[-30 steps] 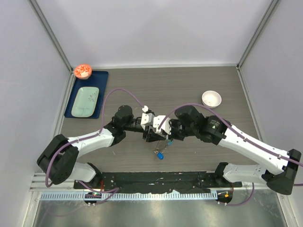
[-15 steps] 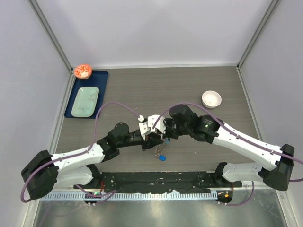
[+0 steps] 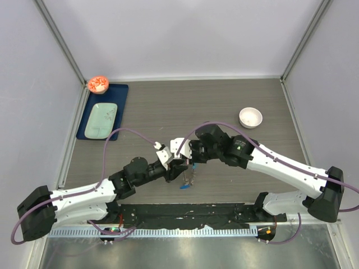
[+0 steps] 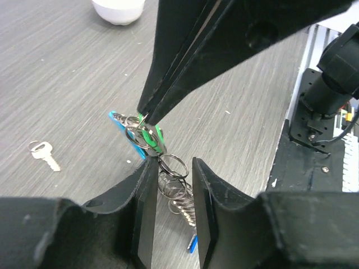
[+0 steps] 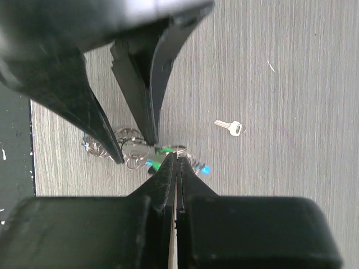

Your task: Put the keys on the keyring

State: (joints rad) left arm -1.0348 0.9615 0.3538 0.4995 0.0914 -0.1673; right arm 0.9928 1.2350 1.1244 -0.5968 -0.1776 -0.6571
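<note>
The keyring [image 3: 189, 178] hangs between both grippers near the table's front middle, its dark-blue tag [image 3: 183, 186] lowest. My left gripper [image 4: 172, 168] stands slightly open with the chain rings [image 4: 175, 188] between its jaws. My right gripper [image 5: 176, 158] is shut at the top end of the green key [image 4: 150, 137], beside the light-blue strap [image 4: 119, 119]. The green key [image 5: 165, 150] also shows just left of the right tips. The plain silver key [image 4: 44, 154] lies flat on the table apart from both grippers, and it also shows in the right wrist view [image 5: 230, 126].
A white bowl [image 3: 250, 117] stands at the right back. A blue tray [image 3: 120, 92] with a pale green plate [image 3: 101, 119] lies at the left back, and an orange bowl [image 3: 98, 84] sits at its far corner. The black base rail [image 3: 185, 212] runs just in front of the keyring.
Both grippers have moved a little to the left, only the left one toward the near edge, with the keyring between them. The left arm has drawn back and lowered.
</note>
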